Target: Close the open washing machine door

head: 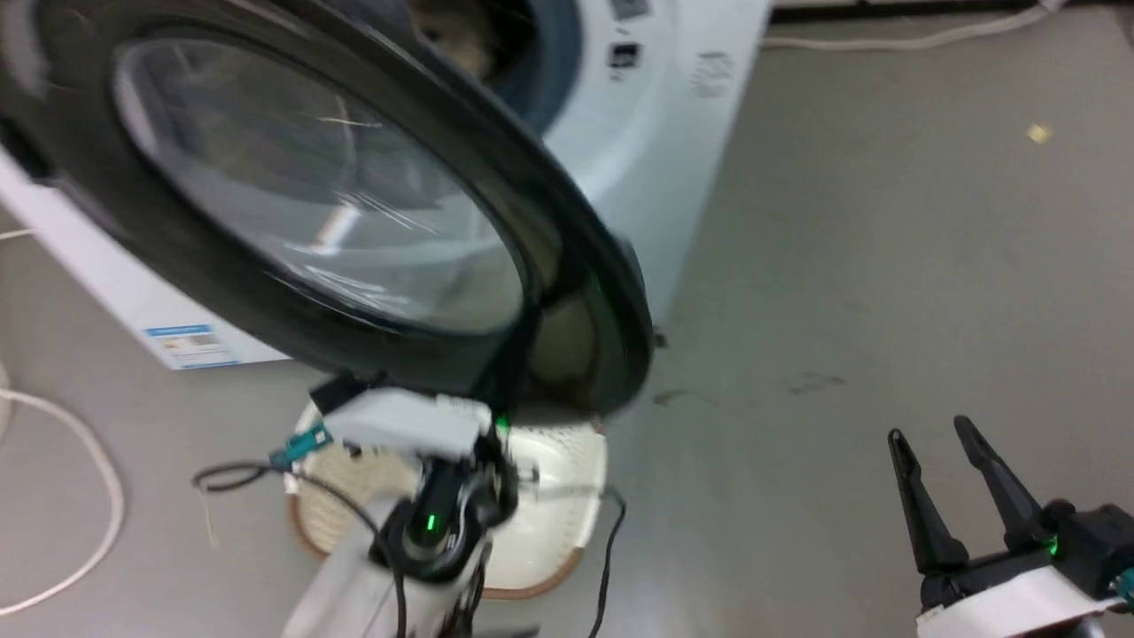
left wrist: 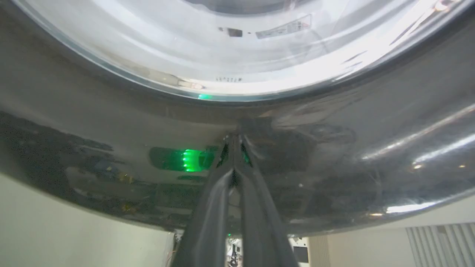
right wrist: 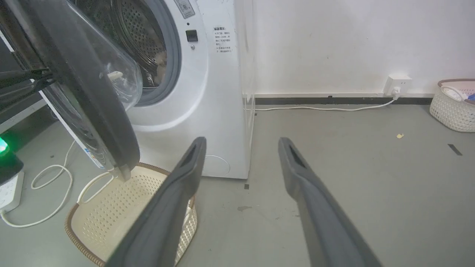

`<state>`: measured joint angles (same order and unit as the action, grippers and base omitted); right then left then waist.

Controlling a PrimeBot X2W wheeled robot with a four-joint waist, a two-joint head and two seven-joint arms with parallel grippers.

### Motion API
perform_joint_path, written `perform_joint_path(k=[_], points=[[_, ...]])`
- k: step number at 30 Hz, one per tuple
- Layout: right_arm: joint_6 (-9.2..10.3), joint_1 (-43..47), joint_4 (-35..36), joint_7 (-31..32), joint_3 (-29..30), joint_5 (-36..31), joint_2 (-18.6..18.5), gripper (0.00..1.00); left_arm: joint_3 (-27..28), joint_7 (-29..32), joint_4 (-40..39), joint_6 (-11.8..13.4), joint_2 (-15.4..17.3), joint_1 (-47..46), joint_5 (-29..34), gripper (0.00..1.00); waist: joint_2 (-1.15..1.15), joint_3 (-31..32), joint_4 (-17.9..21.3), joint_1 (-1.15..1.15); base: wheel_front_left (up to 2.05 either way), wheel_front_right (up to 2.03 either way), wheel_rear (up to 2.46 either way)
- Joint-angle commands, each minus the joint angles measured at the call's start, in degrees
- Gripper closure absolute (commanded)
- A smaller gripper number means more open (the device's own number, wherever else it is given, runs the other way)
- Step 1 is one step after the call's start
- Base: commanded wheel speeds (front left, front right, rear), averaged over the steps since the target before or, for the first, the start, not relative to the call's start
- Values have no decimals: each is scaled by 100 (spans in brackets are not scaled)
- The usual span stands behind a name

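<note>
My biggest worry is a slip: the washing machine door (head: 337,204), half-open across the upper left, has a slick curved black frame, and my tips could skid off. My left claw (left wrist: 234,144) is clenched empty, its tips pressing that frame. My right claw (head: 943,447) is spread wide at lower right, holding nothing.

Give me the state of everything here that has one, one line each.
washing machine door: open, swung partway out from the machine.
washing machine: drum opening uncovered.
left gripper: shut, tips at the door's black frame.
right gripper: open, empty, above the floor.
laundry basket: on the floor under the door, looks empty.
</note>
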<state>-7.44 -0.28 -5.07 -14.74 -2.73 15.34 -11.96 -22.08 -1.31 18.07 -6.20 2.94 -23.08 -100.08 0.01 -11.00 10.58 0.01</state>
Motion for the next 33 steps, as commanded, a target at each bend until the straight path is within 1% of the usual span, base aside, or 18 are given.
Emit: perform_joint_path(k=[1, 4, 7, 10, 14, 15, 16, 19, 20, 21, 22, 23, 26, 29, 31, 33], points=[[-5, -118, -16, -26, -27, 62, -7, 0, -96, -377, 240, -66, -6, -399, -50, 100, -1, -295, 381, -1, 0, 0, 0], [-5, -179, -27, -26, -104, 94, -1, 0, -244, -918, 686, -108, -6, -946, -174, 100, -1, -377, 519, -1, 0, 0, 0], [-5, -221, -27, -26, -128, 114, 10, 0, -398, -1153, 1066, -123, -6, -1400, -379, 100, -1, -432, 570, -1, 0, 0, 0], [-5, -265, -39, -26, -138, 117, 20, 0, -528, -1265, 1237, -126, -6, -1713, -467, 100, -1, -459, 572, -1, 0, 0, 0], [-5, -288, -34, -26, -113, 115, 20, 0, -625, -1317, 1254, -127, -6, -1796, -494, 100, -1, -409, 481, -1, 0, 0, 0], [-5, -273, -18, -26, -104, 109, 7, 0, -667, -1336, 1212, -127, -6, -1730, -392, 100, -1, -338, 391, -1, 0, 0, 0], [-5, -273, -18, -26, -104, 109, 7, 0, -667, -1336, 1212, -127, -6, -1730, -392, 100, -1, -338, 391, -1, 0, 0, 0], [-5, -205, 15, -26, -106, 90, -15, 0, -635, -1355, 1019, -127, -6, -1435, -27, 100, -1, -151, 233, -1, 0, 0, 0], [-5, -130, 106, -26, -98, 104, -24, 0, -565, -1361, 743, -128, 25, -1053, 243, 51, -1, 19, 83, -1, 0, 0, 0], [-5, -130, 106, -26, -98, 104, -24, 0, -565, -1361, 743, -128, 25, -1053, 243, 51, -1, 19, 83, -1, 0, 0, 0], [-5, -81, 178, -26, -102, 129, -34, 0, -543, -1363, 594, -128, 95, -846, 438, 0, -1, 89, 5, -1, 0, 0, 0], [-5, 111, 338, -26, -72, 120, -88, 0, -343, -1366, 207, -128, 361, -191, 1215, 0, -1, 305, -271, -1, 0, 0, 0], [-5, 294, 404, -26, -38, 78, -118, 0, 68, -1367, -235, -128, 534, 452, 2184, 0, -1, 492, -557, -1, 0, 0, 0], [-5, 425, 424, -26, -15, 34, -108, 0, 469, -1367, -656, -128, 608, 1057, 3305, 0, -1, 651, -804, -1, 0, 0, 0], [-5, 492, 439, -26, -21, 2, -84, 0, 712, -1367, -847, -128, 583, 1415, 3988, 0, -1, 746, -945, -1, 0, 0, 0], [-5, 540, 457, -26, -46, -38, -69, 0, 1005, -1368, -1008, -128, 493, 1714, 4604, 0, -1, 826, -1058, -1, 0, 0, 0]])
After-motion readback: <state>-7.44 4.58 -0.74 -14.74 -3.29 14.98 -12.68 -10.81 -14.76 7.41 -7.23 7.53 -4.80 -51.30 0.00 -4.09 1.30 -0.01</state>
